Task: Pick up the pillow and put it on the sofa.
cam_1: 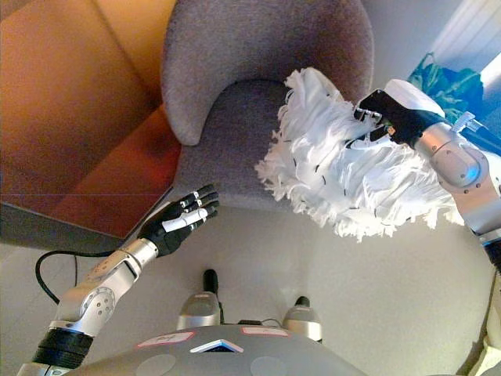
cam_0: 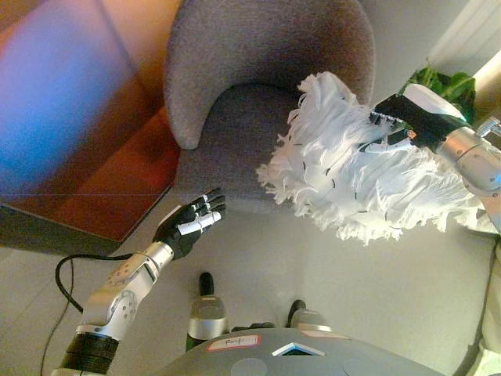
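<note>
A shaggy white pillow [cam_0: 360, 168] hangs in the air over the right front of a grey round-backed sofa chair [cam_0: 258, 86]. My right hand [cam_0: 411, 117] comes in from the right and is shut on the pillow's upper right side, fingers sunk in the fringe; it also shows in the right eye view [cam_1: 387, 113]. My left hand [cam_0: 190, 223] is open and empty, fingers straight, low in front of the chair's left front edge, apart from the pillow. The chair seat [cam_0: 235, 133] is bare.
A brown wooden surface [cam_0: 102, 157] lies left of the chair. A green plant [cam_0: 446, 82] stands at the far right behind my right arm. Pale floor [cam_0: 313, 274] spreads in front of the chair.
</note>
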Controlling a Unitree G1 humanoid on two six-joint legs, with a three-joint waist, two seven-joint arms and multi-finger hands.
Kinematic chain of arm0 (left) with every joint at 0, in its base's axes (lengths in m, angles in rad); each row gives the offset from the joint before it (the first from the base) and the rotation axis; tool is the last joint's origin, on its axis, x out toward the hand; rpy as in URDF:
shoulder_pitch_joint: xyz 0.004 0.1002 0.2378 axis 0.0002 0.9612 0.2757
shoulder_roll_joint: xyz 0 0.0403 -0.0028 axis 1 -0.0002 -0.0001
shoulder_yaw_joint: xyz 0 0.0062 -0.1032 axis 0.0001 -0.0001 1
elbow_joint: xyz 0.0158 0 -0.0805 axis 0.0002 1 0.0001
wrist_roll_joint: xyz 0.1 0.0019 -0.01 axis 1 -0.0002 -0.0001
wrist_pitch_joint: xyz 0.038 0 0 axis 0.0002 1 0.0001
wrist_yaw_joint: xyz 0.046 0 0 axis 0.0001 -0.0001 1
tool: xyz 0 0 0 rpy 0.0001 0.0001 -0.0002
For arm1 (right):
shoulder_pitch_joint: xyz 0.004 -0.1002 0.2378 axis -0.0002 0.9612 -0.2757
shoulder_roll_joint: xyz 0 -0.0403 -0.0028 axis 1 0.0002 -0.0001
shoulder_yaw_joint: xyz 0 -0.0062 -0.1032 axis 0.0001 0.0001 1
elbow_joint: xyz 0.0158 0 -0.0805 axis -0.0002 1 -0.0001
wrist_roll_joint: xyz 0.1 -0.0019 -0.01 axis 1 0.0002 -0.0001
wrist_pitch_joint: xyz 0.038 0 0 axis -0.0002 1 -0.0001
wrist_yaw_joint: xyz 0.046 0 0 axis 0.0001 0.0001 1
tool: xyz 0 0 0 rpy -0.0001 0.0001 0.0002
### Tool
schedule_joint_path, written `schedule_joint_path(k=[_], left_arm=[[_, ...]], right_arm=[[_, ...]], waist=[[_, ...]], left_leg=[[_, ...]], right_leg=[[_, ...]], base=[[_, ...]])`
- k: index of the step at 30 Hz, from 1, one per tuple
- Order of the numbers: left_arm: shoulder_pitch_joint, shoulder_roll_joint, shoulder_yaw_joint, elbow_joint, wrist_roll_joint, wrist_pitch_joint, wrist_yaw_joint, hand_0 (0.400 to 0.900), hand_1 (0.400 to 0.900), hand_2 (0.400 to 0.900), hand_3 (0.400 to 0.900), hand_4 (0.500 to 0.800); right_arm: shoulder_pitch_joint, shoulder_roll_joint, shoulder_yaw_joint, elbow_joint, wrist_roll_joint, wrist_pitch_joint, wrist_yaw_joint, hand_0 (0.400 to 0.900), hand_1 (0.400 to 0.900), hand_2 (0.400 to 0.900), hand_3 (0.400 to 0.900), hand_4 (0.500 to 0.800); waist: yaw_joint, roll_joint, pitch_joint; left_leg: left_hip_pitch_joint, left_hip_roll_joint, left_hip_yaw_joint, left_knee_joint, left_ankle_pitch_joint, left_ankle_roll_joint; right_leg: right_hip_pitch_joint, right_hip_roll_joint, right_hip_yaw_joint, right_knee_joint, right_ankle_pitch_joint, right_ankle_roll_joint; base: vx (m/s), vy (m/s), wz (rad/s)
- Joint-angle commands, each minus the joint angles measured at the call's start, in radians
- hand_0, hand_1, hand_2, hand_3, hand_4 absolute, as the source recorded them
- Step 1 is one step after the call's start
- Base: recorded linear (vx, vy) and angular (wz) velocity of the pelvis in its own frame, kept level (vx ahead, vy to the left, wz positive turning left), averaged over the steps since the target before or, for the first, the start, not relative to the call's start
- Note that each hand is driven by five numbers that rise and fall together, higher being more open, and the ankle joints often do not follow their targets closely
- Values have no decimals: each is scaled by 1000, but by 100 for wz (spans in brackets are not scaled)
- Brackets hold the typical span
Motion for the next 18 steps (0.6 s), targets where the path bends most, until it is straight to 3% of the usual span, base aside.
schedule_joint_path(k=[1,5,11,16,17,18], left_arm=[[-41,81,43,-107,-10,-49,-70,900,900,900,900,800],[-51,106,45,-136,-7,-30,-89,900,900,900,900,800],[-51,138,43,-144,-19,-29,-72,900,900,900,900,800],[-93,170,31,-126,-31,-56,-80,900,900,900,900,800],[-98,175,33,-126,-36,-61,-81,900,900,900,900,800],[-101,179,37,-126,-39,-62,-82,900,900,900,900,800]], right_arm=[[-313,-70,-14,55,28,-95,-82,400,400,400,400,500],[-455,-73,120,221,4,-70,-89,400,400,400,400,500],[-626,-58,299,396,-8,-7,-98,400,400,400,400,500],[-730,-18,368,528,0,64,-175,400,400,400,400,500],[-743,-11,367,561,-8,71,-193,582,582,582,582,609],[-751,-7,368,576,-16,83,-202,900,900,900,900,800]], waist=[[67,-75,-61],[108,-91,-40],[151,-95,-30],[177,-90,-4],[183,-88,4],[186,-87,8]], left_leg=[[67,56,-7,-8,-62,-16],[37,62,-55,-8,-54,-21],[13,64,-99,-8,-43,-21],[-27,63,-135,-8,-31,-23],[-35,63,-139,-8,-29,-23],[-39,63,-140,-8,-29,-23]], right_leg=[[-113,-19,-43,-22,143,7],[-114,-10,-62,-20,135,2],[-95,3,-79,-27,127,-3],[-99,11,-82,-33,126,-3],[-99,12,-82,-34,126,-2],[-100,12,-82,-34,125,-2]], base=[[9,-114,37],[26,-105,26],[77,-75,12],[-39,-84,10],[-84,-64,6],[-70,-66,7]])
